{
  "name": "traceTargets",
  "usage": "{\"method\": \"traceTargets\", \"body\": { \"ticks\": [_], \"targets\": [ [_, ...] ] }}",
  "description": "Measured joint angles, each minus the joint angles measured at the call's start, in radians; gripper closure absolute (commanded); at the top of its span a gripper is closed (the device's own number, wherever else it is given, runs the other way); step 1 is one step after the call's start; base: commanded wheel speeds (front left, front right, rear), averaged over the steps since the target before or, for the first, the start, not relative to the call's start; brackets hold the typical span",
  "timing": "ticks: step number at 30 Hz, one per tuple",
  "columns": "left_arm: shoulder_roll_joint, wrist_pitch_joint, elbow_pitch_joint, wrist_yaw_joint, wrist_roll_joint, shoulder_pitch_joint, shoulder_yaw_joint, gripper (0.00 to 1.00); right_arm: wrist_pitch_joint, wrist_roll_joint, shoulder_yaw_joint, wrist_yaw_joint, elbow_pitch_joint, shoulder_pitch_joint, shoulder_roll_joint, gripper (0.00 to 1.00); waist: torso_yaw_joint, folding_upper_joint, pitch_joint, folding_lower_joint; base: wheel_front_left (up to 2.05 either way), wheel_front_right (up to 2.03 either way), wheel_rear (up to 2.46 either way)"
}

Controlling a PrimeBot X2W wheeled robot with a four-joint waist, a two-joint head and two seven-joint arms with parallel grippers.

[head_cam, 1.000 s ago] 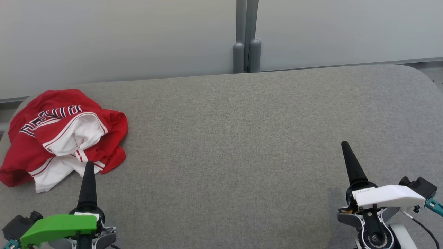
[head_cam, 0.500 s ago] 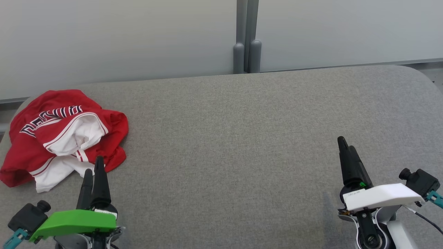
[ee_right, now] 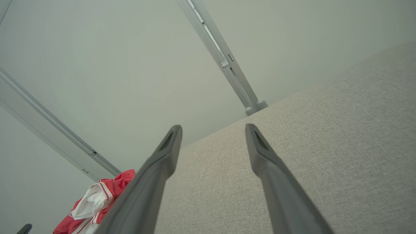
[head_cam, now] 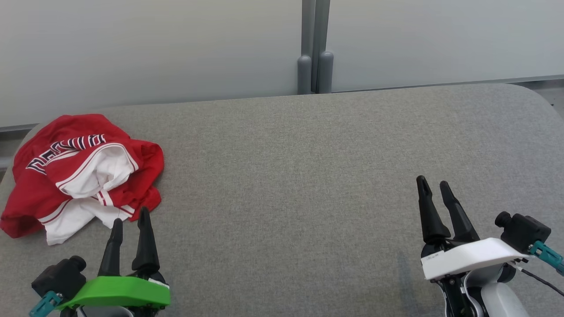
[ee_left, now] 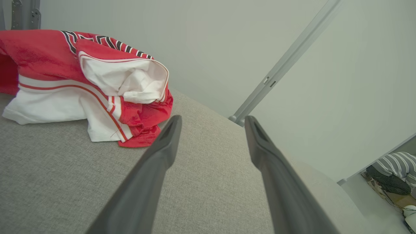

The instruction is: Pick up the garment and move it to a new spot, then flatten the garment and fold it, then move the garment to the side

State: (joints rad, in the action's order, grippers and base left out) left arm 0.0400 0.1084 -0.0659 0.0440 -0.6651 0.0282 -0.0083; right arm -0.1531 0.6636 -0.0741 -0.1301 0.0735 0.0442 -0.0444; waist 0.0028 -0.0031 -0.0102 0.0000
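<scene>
garment (head_cam: 83,169): crumpled red-and-white heap, dark lettering | left gripper (head_cam: 130,215) wide | right gripper (head_cam: 432,181) wide

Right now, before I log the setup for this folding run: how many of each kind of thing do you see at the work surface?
Garments: 1, the red-and-white jersey, crumpled.
Grippers: 2, the left gripper and the right gripper, both open.
Work surfaces: 1, the grey padded table.
Total: 4
</scene>
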Motion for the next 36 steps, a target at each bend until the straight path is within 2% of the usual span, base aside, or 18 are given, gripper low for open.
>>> {"method": "traceTargets", "body": {
  "ticks": [19, 36],
  "targets": [
    [0.003, 0.056, 0.005, -0.005, 0.221, 0.035, -0.014, 0.00, -0.040, -0.242, -0.017, 0.000, 0.008, -0.013, -0.001, 0.00, 0.002, 0.0000, -0.001, 0.0000, 0.00, 0.00, 0.00],
    [0.004, 0.100, 0.003, -0.009, 0.353, 0.049, -0.028, 0.00, -0.069, -0.394, -0.018, 0.000, 0.007, -0.020, -0.002, 0.00, 0.002, 0.0000, -0.002, 0.0000, 0.00, 0.00, 0.00]
  ]
}}
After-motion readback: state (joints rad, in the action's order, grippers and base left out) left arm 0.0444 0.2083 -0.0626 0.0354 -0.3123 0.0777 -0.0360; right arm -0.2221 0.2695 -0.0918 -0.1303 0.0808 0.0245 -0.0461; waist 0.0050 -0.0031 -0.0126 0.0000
